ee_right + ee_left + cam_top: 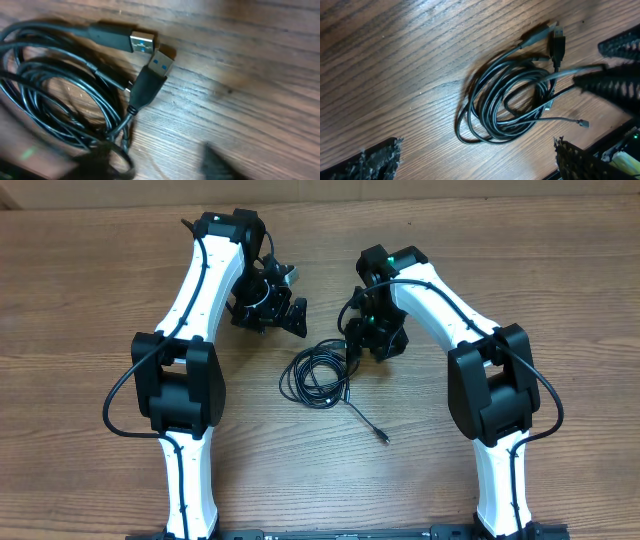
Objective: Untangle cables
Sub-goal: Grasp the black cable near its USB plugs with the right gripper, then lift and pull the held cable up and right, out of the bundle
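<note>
Cables (318, 375): thin black cords in one loose coil of several overlapping loops, lying flat on the table (90, 290) between my two arms. At the coil's far edge are two USB plugs side by side, one with a blue tongue (161, 62) and one gold-shelled (141, 42). One loose tail trails out toward the arm bases, ending in a small plug (383, 438). Left gripper (272, 320): fingers spread wide, holding nothing, near the coil. Right gripper (360, 348): at the coil's plug end, fingers parted, a strand running between them; I cannot tell whether they touch it.
</note>
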You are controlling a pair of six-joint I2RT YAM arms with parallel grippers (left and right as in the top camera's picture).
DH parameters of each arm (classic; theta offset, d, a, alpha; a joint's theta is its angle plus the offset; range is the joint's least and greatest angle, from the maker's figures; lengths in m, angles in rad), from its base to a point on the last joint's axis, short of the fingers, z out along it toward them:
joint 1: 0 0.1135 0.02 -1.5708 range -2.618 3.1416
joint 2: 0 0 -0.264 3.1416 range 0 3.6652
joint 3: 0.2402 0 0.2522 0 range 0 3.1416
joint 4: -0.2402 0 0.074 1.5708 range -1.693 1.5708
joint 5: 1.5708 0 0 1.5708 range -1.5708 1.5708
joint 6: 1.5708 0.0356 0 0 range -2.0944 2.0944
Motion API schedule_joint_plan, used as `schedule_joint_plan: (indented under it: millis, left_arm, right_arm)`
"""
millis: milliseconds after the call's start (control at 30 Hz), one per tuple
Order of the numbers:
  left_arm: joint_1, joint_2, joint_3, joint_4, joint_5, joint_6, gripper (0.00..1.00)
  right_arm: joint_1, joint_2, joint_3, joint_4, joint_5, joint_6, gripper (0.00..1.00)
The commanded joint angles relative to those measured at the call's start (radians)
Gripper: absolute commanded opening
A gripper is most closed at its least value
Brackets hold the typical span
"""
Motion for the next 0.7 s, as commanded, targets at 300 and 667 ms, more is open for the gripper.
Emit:
schedule_joint_plan:
  millis: [300, 667]
  left_arm:
    - [-0.006, 0.005, -0.004, 0.012, -0.009, 0.021, 0.99]
    - [-0.006, 0.005, -0.003, 0.035, -0.005, 0.010, 1.00]
  right_arm:
    - [-0.011, -0.003, 0.090, 0.082, -0.062, 0.005, 0.04]
    - [-0.083, -0.003, 0.724, -0.058, 0.128, 0.003, 0.04]
